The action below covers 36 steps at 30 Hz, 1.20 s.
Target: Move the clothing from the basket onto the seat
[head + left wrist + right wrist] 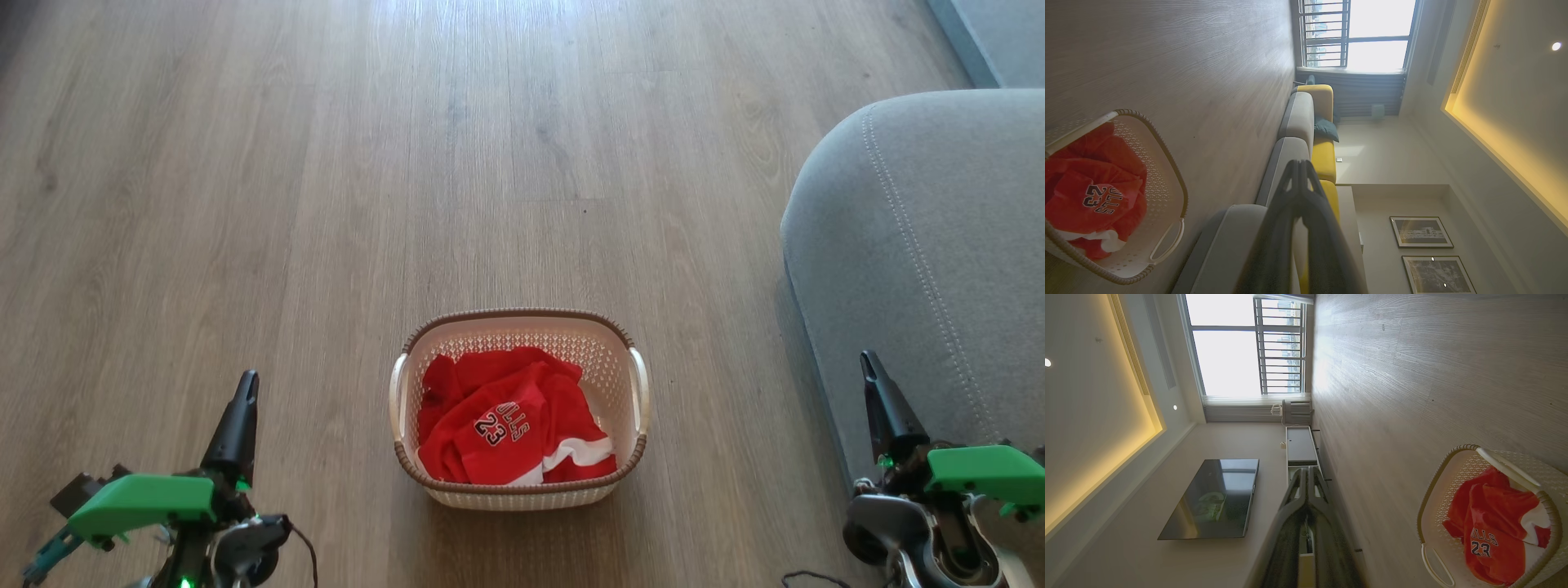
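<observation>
Head view: clothing (513,425) in basket (519,313)

Clothing (508,425) in basket (522,313), left of seat (939,245)

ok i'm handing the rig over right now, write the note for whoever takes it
Left pincer: shut, holding nothing, low and left of the basket.
Right pincer: shut, holding nothing, right of the basket, in front of the seat.
Red clothing: heaped in the basket, which stands on the wood floor left of the grey seat.
Done: no garment on the seat yet.
Left: open a pincer, lift the clothing out, lay it on the seat.
</observation>
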{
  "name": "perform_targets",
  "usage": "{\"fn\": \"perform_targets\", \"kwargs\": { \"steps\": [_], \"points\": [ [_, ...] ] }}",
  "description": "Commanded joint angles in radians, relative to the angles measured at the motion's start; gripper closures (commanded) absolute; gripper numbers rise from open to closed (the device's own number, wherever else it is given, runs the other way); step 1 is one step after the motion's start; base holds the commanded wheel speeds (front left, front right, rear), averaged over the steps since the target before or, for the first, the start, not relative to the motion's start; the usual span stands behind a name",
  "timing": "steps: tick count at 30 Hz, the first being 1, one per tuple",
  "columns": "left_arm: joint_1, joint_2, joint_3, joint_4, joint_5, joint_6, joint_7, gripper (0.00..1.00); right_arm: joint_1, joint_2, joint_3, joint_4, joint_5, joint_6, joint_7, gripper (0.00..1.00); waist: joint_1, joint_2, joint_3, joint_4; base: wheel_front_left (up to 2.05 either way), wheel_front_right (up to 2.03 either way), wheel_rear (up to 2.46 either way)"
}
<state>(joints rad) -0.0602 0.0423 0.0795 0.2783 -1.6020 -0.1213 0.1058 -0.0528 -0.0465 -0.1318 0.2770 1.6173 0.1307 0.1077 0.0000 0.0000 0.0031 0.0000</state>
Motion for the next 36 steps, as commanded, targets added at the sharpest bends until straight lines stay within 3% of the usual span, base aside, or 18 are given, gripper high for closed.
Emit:
{"fn": "perform_targets", "kwargs": {
  "steps": [1, 19, 20, 28, 36],
  "points": [
    [-0.048, 0.008, 0.034, -0.033, -0.007, -0.009, 0.007, 1.00, -0.055, -0.004, 0.018, -0.032, -0.008, 0.000, 0.005, 1.00, 0.0000, 0.0000, 0.000, 0.000, 0.00, 0.00, 0.00],
    [-0.048, 0.008, 0.034, -0.033, -0.007, -0.009, 0.007, 1.00, -0.055, -0.004, 0.018, -0.032, -0.008, 0.000, 0.005, 1.00, 0.0000, 0.0000, 0.000, 0.000, 0.00, 0.00, 0.00],
    [0.000, 0.000, 0.000, 0.000, 0.000, 0.000, 0.000, 0.00, 0.000, 0.000, 0.000, 0.000, 0.000, 0.000, 0.000, 0.00, 0.0000, 0.0000, 0.000, 0.000, 0.00, 0.00, 0.00],
    [0.003, 0.000, -0.019, 0.005, 0.004, 0.001, -0.021, 0.00, 0.010, 0.000, 0.011, -0.006, -0.009, 0.000, -0.020, 0.00, 0.0000, 0.0000, 0.000, 0.000, 0.00, 0.00, 0.00],
    [0.000, 0.003, -0.040, 0.012, 0.052, 0.003, -0.048, 0.00, 0.014, -0.005, 0.013, -0.014, -0.120, 0.000, -0.047, 0.00, 0.0000, 0.0000, -0.002, 0.001, 0.00, 0.00, 0.00]
  ]
}}
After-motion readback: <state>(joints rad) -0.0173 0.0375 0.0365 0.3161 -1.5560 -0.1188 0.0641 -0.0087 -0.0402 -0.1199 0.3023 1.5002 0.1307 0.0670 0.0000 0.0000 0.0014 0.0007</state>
